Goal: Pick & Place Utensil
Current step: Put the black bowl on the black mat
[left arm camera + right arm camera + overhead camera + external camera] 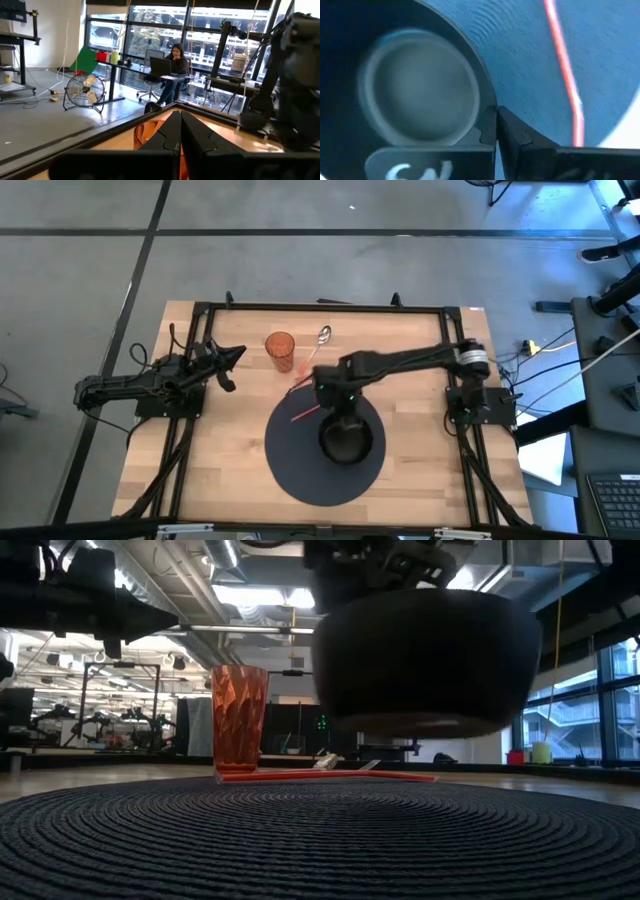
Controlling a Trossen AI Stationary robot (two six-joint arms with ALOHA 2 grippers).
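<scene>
The spoon (323, 335) lies on the bare table (210, 470) at the far edge, just beside the orange cup (280, 350) and off the dark round mat (300, 470); its bowl points away toward the far rim and its handle runs back toward the mat, so the long axis slants from far to near. A red straw (303, 413) lies half on the mat, slanted much the same way. Neither utensil looks picked up yet, so by my judgement the utensil part of the task is not begun. What is in hand instead is the black bowl (345, 438): the right claw (496, 127) is pinched shut on its rim, and the low view shows the bowl hanging clear above the mat. The left claw (180, 132) is closed on nothing, parked over the table's left side near the cup.
</scene>
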